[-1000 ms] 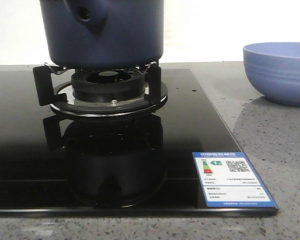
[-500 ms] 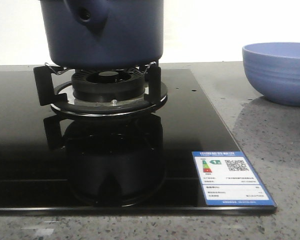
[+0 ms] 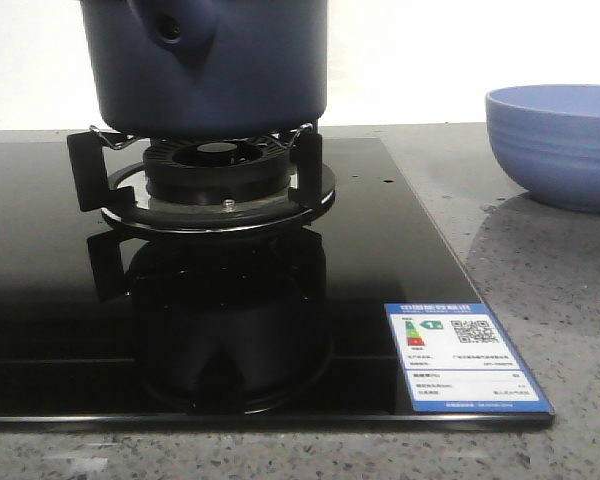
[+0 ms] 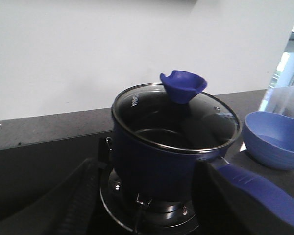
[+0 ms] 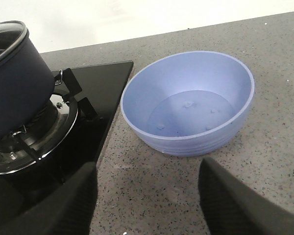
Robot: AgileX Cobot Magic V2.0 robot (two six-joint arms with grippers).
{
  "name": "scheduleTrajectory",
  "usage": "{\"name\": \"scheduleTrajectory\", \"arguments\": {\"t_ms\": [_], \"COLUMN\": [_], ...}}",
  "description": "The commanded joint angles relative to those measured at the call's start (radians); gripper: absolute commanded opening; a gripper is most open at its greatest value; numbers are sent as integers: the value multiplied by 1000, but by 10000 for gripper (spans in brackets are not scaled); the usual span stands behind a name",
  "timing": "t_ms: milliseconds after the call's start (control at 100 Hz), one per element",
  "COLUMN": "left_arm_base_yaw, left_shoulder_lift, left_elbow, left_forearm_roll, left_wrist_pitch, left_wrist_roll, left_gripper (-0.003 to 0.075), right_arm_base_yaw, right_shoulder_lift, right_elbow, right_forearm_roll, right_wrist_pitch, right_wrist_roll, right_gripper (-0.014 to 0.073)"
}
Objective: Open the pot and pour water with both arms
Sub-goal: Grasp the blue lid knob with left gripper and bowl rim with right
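Speckled grey stone tabletop [image 3: 540, 260], plain white wall behind. Black glass hob [image 3: 380, 240] inset; pot [image 3: 210, 70], glass lid [image 4: 176, 115] on, sits on its burner [image 3: 220, 175]. Light-blue bowl [image 5: 188, 103] beside the hob's right edge. Both arms' fingers spread open, holding nothing.

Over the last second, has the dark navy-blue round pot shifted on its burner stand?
No. In the front view the dark navy-blue round pot sits at the same spot over the black burner stand, its handle hole unchanged.

The front view's top edge crops the pot [image 3: 205, 70], hiding its lid and rim.
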Motion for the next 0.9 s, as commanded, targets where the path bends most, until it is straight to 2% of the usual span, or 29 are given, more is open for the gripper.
{"name": "scheduleTrajectory", "arguments": {"t_ms": [0,250,420,760,890], "left_arm_base_yaw": [-40,-86,-86,-86,-86], "left_shoulder_lift": [77,352,547,828,861], "left_elbow": [-68,-227,-379,-634,-670], "left_forearm_roll": [-109,-191,-297,-354,-354], "left_wrist_pitch": [-61,-86,-11,195,202], "left_wrist_roll": [136,330,448,455,458], "left_gripper": [407,414,537,542,542], "right_arm_base_yaw": [2,2,2,2,2], "right_shoulder_lift": [12,12,12,12,12], "right_elbow": [-37,-37,-37,-37,-37], "right_forearm_roll": [5,5,5,5,5], "right_wrist_pitch": [-78,-78,-78,-78,-78], "right_wrist_roll": [-12,-12,-12,-12,-12], "right_gripper": [428,428,428,428,428]}}
